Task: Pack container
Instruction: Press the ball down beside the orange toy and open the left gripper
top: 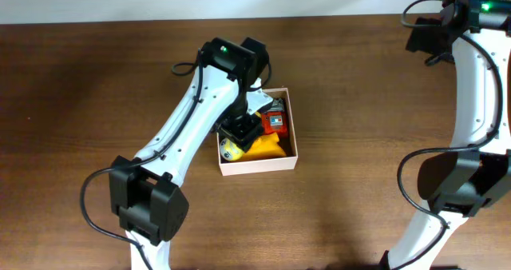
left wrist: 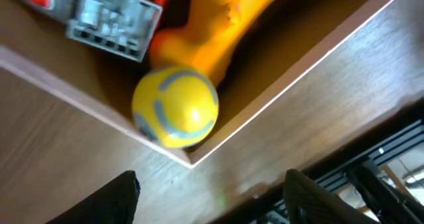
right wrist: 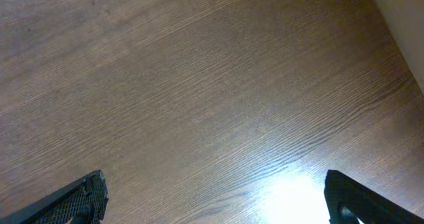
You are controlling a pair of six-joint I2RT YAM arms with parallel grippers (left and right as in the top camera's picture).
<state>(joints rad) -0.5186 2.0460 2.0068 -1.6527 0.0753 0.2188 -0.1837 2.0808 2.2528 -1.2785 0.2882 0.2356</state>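
Note:
The container [top: 259, 166] is a shallow white-walled box on the brown table. Inside it lie a yellow ball with grey stripes [top: 231, 149], an orange-yellow toy [top: 267, 146] and a red and grey toy [top: 275, 120]. My left gripper [top: 241, 130] hovers over the container's left part, open and empty. In the left wrist view the ball [left wrist: 175, 107] sits in the corner of the container [left wrist: 298, 75], beside the orange-yellow toy [left wrist: 212, 25] and the red and grey toy [left wrist: 109, 15]; the fingers [left wrist: 212, 191] are spread wide. My right gripper [right wrist: 215, 197] is open over bare table.
The right arm [top: 471, 78] stands along the right side, its wrist near the table's far right edge. The white wall runs behind the table's far edge [top: 239, 16]. Brown wood tabletop [right wrist: 199, 85] surrounds the container.

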